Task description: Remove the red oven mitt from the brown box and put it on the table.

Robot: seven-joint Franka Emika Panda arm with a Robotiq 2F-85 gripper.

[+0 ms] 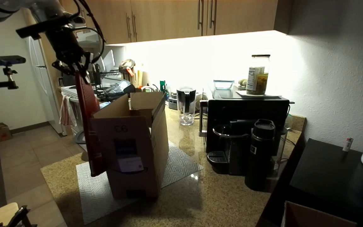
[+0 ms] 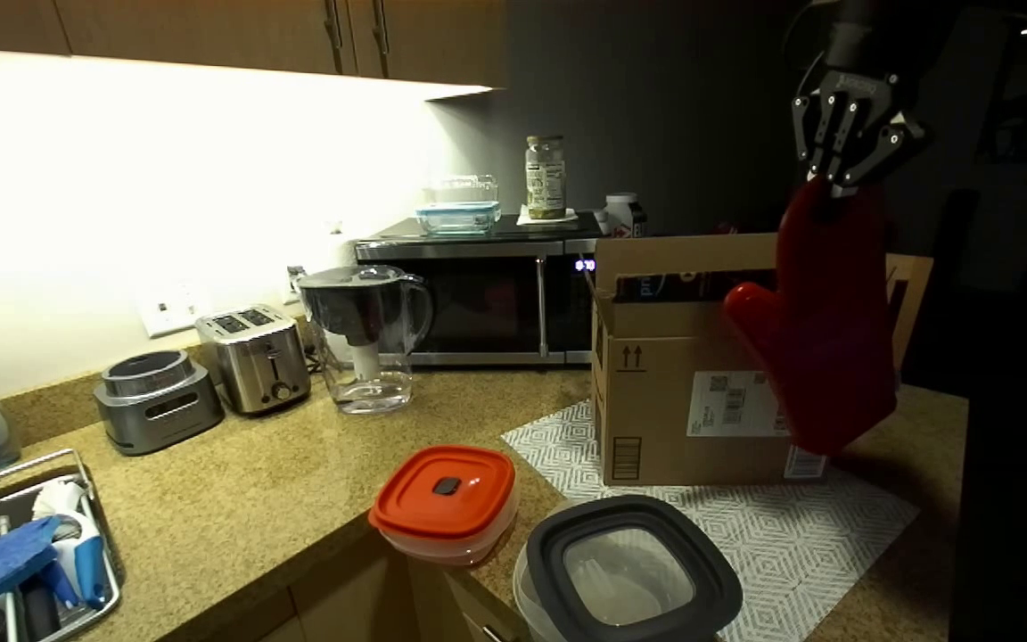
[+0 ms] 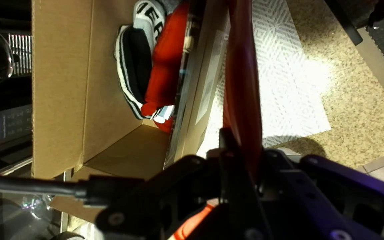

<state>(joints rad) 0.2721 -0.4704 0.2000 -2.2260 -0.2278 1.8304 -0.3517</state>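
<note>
The red oven mitt (image 2: 834, 339) hangs lengthwise outside the brown box (image 2: 656, 366), beside one of its walls, its thumb pointing sideways. My gripper (image 2: 832, 185) is shut on the mitt's upper end. In an exterior view the mitt (image 1: 88, 126) runs down along the side of the box (image 1: 131, 184), its lower end seemingly above the table (image 1: 181, 195). From the wrist, the mitt (image 3: 243, 76) rises edge-on between the fingers, right of the box wall (image 3: 62, 83). Whether mitt and box touch, I cannot tell.
Inside the box lie another red item (image 3: 167, 56) and a black-and-white cloth (image 3: 133, 63). The box stands on a pale grey mat (image 2: 781, 553). Nearby are an orange-lidded container (image 2: 447, 490), a grey-lidded container (image 2: 558, 544), a water pitcher (image 1: 186, 107) and a black coffee machine (image 1: 236, 151).
</note>
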